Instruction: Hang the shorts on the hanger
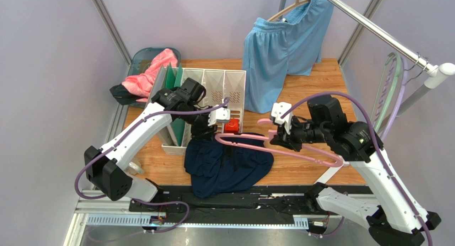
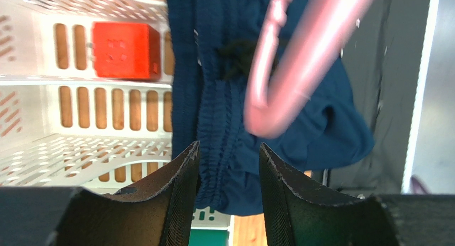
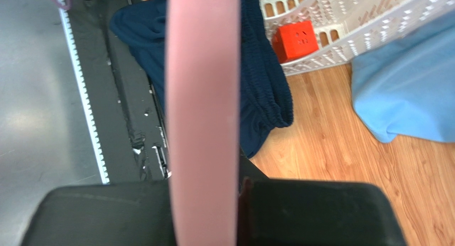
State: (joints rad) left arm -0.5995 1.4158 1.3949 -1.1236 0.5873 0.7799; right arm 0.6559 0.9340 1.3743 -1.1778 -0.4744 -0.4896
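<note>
The dark navy shorts point(image 1: 224, 166) lie bunched at the near table edge, partly over the black rail. My left gripper point(image 1: 205, 130) is part open and empty above their elastic waistband; in the left wrist view the gathered waistband point(image 2: 213, 123) shows through the gap between my fingers point(image 2: 228, 166). My right gripper point(image 1: 277, 135) is shut on the thin pink hanger point(image 1: 299, 150) and holds it across the top of the shorts. The hanger's left end is in the air above the shorts, beside my left gripper. The hanger's end point(image 2: 299, 59) shows blurred over the shorts, and its bar point(image 3: 203, 96) runs through my right gripper point(image 3: 205, 203).
A white slotted organiser point(image 1: 213, 86) stands behind the shorts, a red cube point(image 1: 231, 126) at its near side. Light blue shorts point(image 1: 277, 59) hang on a wooden hanger from the rail point(image 1: 374, 27). A pink cloth point(image 1: 147, 75) lies in a basket at back left. Green and lilac hangers point(image 1: 390, 91) hang at the right.
</note>
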